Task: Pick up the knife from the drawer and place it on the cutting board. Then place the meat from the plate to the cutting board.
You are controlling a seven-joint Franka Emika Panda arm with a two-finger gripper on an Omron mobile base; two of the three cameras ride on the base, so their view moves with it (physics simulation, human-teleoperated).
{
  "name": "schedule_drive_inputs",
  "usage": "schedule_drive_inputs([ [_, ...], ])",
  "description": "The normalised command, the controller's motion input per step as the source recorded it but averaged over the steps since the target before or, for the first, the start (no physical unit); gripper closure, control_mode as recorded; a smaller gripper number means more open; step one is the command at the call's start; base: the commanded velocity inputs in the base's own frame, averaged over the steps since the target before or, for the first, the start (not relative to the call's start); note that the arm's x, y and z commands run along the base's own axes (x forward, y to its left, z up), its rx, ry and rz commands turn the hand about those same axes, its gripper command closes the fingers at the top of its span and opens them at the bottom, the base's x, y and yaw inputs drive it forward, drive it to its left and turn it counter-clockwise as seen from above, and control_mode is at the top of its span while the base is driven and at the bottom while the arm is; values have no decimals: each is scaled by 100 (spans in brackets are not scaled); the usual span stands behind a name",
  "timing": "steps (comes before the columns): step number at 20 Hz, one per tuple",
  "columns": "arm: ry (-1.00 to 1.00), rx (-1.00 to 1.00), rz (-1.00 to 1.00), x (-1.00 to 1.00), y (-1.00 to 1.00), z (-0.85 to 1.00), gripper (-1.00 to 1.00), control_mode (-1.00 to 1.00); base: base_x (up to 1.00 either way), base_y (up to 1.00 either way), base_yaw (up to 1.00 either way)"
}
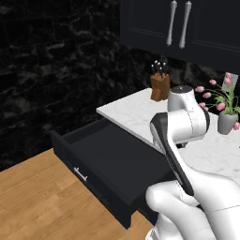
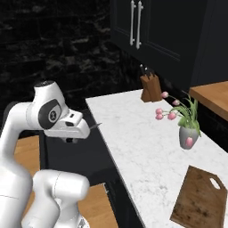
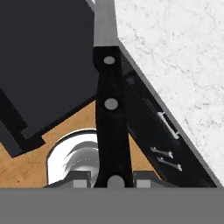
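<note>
Gripper (image 3: 112,180) pinches the knife (image 3: 110,109) by the butt of its black riveted handle, jaws closed on it; blade runs away from the hand, tip visible in right base view (image 2: 97,125). Knife is lifted, above the open drawer (image 1: 110,161) and the marble counter's (image 2: 133,133) edge. Risk, my judgement: an end grip could let the knife pivot or slip during the swing. Cutting board (image 2: 198,198) lies well apart, past the flower vase (image 2: 187,136); blade is well clear of it.

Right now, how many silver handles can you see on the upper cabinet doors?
2: the left handle and the right handle hang upright, side by side, on the dark upper cabinet doors above the knife block. Others may be hidden.
</note>
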Motion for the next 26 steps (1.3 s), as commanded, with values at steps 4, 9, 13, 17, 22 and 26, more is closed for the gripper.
schedule_drive_inputs([
  [4, 0, 0, 0, 0, 0, 0, 100, 100, -100, 7, 35],
  [9, 0, 0, 0, 0, 0, 0, 100, 100, -95, 0, 11],
  [13, 0, 0, 0, 0, 0, 0, 100, 100, -32, -1, -35],
  [17, 0, 0, 0, 0, 0, 0, 100, 100, 0, 15, -55],
  [22, 0, 0, 0, 0, 0, 0, 100, 100, 11, 20, -64],
  [26, 0, 0, 0, 0, 0, 0, 100, 100, 6, 21, -66],
])
